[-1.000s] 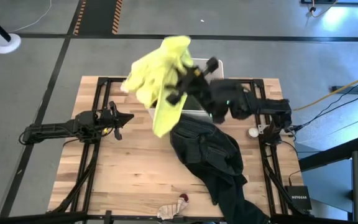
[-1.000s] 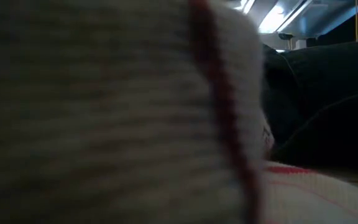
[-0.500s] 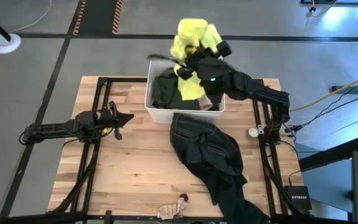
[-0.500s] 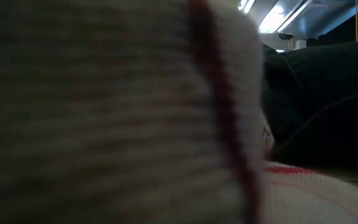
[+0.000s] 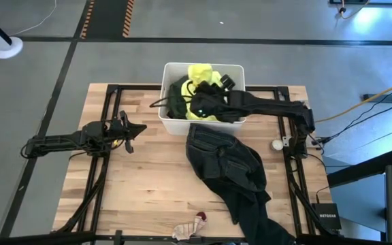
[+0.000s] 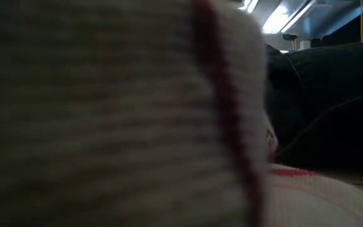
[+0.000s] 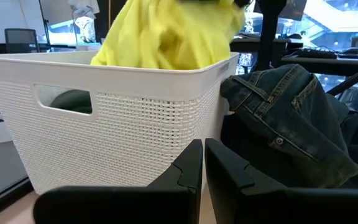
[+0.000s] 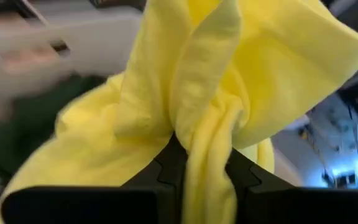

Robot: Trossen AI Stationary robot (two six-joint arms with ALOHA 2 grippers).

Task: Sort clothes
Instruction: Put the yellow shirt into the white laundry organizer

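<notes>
Sorting looks partly done, by my reckoning: the green shirt (image 5: 177, 97) already lies in the bin (image 5: 231, 70), and my right gripper (image 8: 197, 163) is pinched on the yellow top (image 5: 199, 73), holding it over and partly inside that bin at the far edge of the surface (image 5: 141, 184). I have not let go yet; in the right wrist view a fold of yellow cloth runs straight between my fingers, bunched and hanging, with green showing beneath it. Left to sort, as far as I can see, are the jeans (image 5: 226, 167), sprawled from just beside the bin's near wall down toward the near right corner, and a small striped piece (image 5: 188, 229) at the near edge with something maroon on it. My left gripper (image 7: 202, 163) waits low at the left side of the surface, fingers pressed nearly together and holding nothing, aimed at the bin's perforated wall with the jeans heaped beside it. Plenty is hidden: the low view is almost wholly blocked by pale ribbed cloth with a red stripe lying against the lens, so only a sliver of dark fabric and ceiling lights shows. The jeans run off the near edge, so I cannot see their full extent, nor whether anything lies under them or deeper in the bin.
</notes>
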